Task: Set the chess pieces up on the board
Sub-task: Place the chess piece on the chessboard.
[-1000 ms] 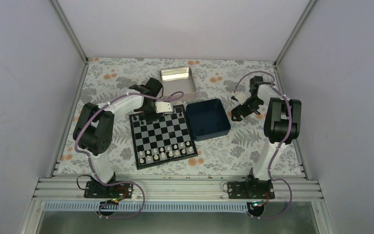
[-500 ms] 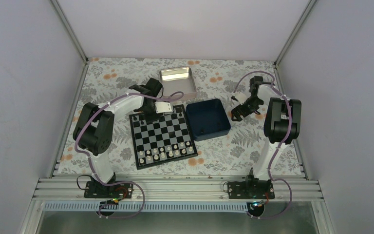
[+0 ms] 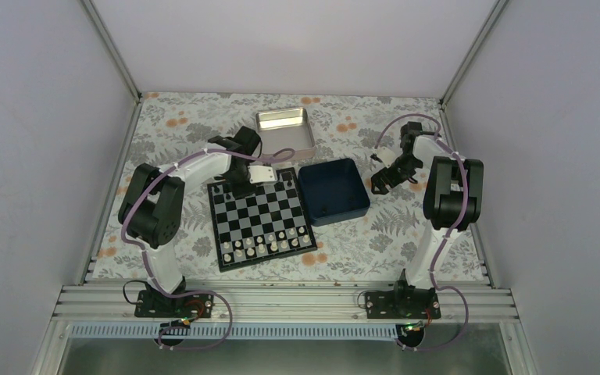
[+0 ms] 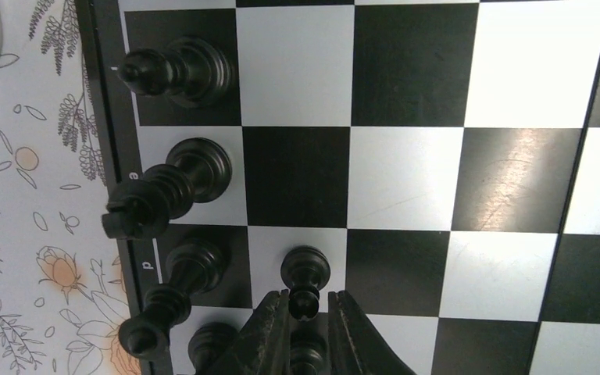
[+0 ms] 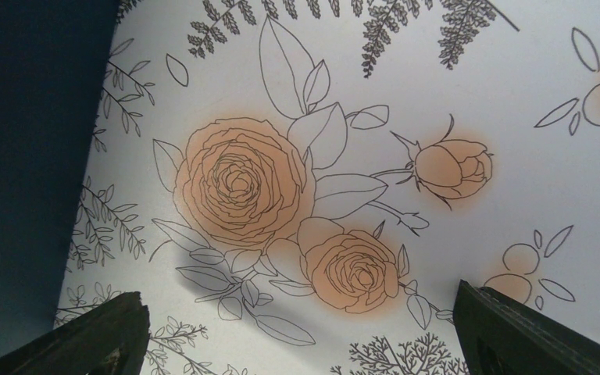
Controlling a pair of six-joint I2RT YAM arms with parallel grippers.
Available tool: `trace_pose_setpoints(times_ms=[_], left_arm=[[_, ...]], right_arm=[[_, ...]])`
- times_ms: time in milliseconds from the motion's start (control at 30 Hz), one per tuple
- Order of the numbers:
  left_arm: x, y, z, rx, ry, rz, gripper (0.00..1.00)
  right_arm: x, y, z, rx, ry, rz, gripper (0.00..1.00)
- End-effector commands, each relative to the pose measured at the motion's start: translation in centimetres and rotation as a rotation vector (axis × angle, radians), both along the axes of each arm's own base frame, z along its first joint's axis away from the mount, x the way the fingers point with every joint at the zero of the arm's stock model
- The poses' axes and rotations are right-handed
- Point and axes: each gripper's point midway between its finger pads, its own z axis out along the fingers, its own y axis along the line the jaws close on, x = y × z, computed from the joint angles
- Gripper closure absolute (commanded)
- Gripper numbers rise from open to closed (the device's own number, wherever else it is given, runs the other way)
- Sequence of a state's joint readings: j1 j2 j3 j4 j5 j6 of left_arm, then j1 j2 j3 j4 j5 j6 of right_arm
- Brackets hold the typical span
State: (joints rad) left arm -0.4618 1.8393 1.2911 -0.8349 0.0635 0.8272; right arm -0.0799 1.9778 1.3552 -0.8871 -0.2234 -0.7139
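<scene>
Chess pieces (image 4: 176, 183) in black stand along the 12 o'clock edge of the board (image 3: 259, 212), where the left gripper (image 4: 309, 312) closely brackets the head of one pawn (image 4: 305, 272); whether it pinches, I cannot tell. At 3 o'clock of the blue box (image 3: 333, 191), the right gripper (image 5: 298, 295) hangs wide open.

table (image 3: 406, 234), floral-patterned | on it: board (image 3: 258, 211), navy blue box (image 3: 341, 216), metal tin (image 3: 283, 130)
</scene>
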Motion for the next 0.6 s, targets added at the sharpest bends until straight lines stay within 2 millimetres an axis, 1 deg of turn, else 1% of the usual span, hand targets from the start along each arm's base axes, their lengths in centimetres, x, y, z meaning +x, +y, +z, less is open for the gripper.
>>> trace_pose_setpoints(times_ms=[0,133,300,367,467,567], left_arm=[[-0.2,-0.1,0.8,-0.012,0.019,-0.013,0.86],[-0.3,-0.5,1.6,-0.03,0.022,-0.017,0.86],[0.2,-0.6,2.1,-0.028,0.003,-0.013,0.83],[0.4,-0.8,2.6,-0.035,-0.005,-0.015,0.83],[0.8,-1.1,4.0,-0.038,-0.024,-0.019,0.83],[1.5,-2.0,6.7,-0.056,-0.064,-0.033,0.83]], right_arm=[[-1.7,0.2,-1.8,0.009,0.086,0.005,0.0],[-1.7,0.2,-1.8,0.009,0.087,0.006,0.0],[-1.8,0.2,-1.8,0.011,0.087,0.009,0.0],[-1.9,0.3,-1.9,0.011,0.089,0.011,0.0],[-1.9,0.3,-1.9,0.013,0.091,0.012,0.0],[-1.9,0.3,-1.9,0.014,0.09,0.014,0.0]])
